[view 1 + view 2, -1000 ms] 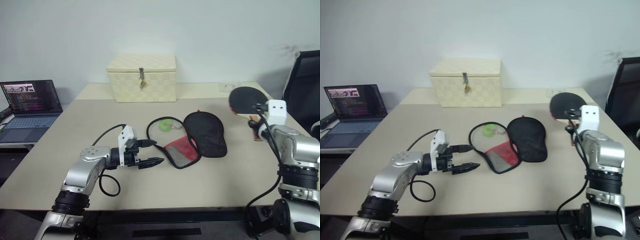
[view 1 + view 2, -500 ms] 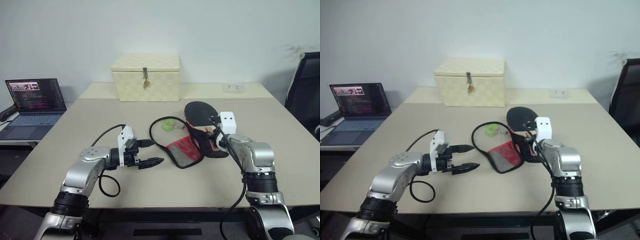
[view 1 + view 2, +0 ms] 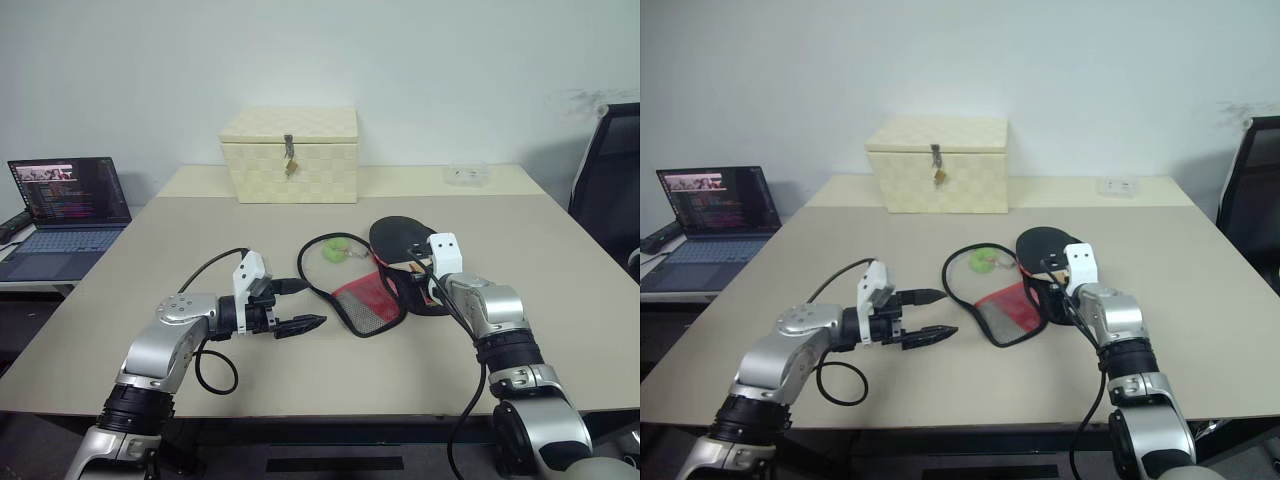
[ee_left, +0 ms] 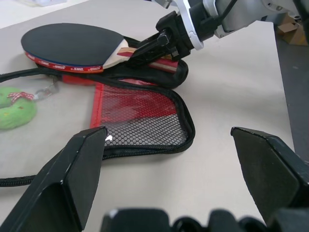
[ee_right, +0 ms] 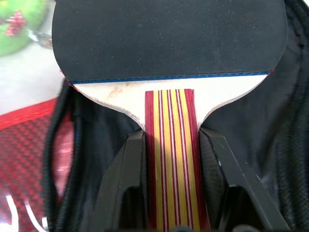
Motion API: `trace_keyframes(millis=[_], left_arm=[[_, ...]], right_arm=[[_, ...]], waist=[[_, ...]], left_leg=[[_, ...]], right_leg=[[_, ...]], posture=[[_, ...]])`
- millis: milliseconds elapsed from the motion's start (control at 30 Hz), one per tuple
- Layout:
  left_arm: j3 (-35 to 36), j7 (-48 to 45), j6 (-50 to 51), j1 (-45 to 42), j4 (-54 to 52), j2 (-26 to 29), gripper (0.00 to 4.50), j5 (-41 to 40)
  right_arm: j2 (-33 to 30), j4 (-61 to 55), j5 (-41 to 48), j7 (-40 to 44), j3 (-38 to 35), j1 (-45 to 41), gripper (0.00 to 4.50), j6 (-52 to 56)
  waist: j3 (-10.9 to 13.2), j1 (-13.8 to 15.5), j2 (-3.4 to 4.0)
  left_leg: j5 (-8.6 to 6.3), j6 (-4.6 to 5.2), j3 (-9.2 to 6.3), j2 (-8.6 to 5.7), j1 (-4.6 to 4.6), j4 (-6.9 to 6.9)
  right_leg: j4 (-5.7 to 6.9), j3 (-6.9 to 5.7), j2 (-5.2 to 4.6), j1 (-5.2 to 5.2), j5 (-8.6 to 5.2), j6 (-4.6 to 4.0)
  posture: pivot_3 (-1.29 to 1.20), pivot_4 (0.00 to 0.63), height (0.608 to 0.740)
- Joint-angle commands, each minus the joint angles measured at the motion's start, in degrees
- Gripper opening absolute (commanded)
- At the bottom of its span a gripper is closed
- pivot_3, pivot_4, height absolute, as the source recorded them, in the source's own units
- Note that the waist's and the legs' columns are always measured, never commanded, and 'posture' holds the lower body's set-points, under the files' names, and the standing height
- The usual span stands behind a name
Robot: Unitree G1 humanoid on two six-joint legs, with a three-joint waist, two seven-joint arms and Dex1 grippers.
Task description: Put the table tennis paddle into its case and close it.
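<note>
1. A beige table (image 3: 300,380) holds a cream latched box (image 3: 290,155), with a laptop (image 3: 62,205) off to the left.
2. The right gripper (image 5: 170,145) clamps the table tennis paddle (image 4: 72,47) by its handle, above the open case (image 3: 385,280).
3. The left gripper (image 3: 300,325) waits unclenched, empty.
4. Best to keep the blade flat, slide it into the black half, then release.

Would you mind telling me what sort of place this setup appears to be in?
Probably an office or lab room: a plain table against a bare wall, an open laptop showing code on a side desk, and an office chair.
</note>
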Motion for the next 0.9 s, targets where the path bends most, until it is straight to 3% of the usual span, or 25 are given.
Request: trace_keyframes(millis=[33, 300, 900], left_arm=[[4.3, -0.04, 0.63, -1.16, -2.88, 2.62, 4.5, -2.29], [7.21, 0.14, 1.31, -3.77, -3.04, 4.95, 4.5, -3.66], [6.16, 0.02, 0.0, -4.89, -0.91, 3.89, 4.5, -2.78]], right_arm=[[-1.55, -1.87, -0.18, 1.1, -0.04, -2.26, 1.1, -1.64], [-2.61, -1.33, -1.14, 2.04, 0.14, -1.48, 1.1, -1.3], [-3.37, 1.0, -1.42, 1.97, 0.12, -0.83, 1.1, -0.06]], waist=[[0.0, -0.05, 0.0], [0.0, -0.26, 0.0], [0.0, -0.28, 0.0]], left_leg=[[0.0, 0.0, -0.01, 0.01, 0.0, 0.0], [0.0, 0.0, 0.0, -0.01, 0.0, 0.01], [0.0, 0.0, 0.0, -0.01, 0.0, 0.0]], right_leg=[[0.0, 0.0, 0.0, 0.0, 0.0, 0.0], [0.01, -0.01, 0.0, 0.0, 0.0, 0.0], [0.01, 0.01, 0.0, 0.0, 0.0, 0.0]], posture=[[0.0, 0.15, 0.74], [0.0, 0.15, 0.74], [0.0, 0.15, 0.74]])
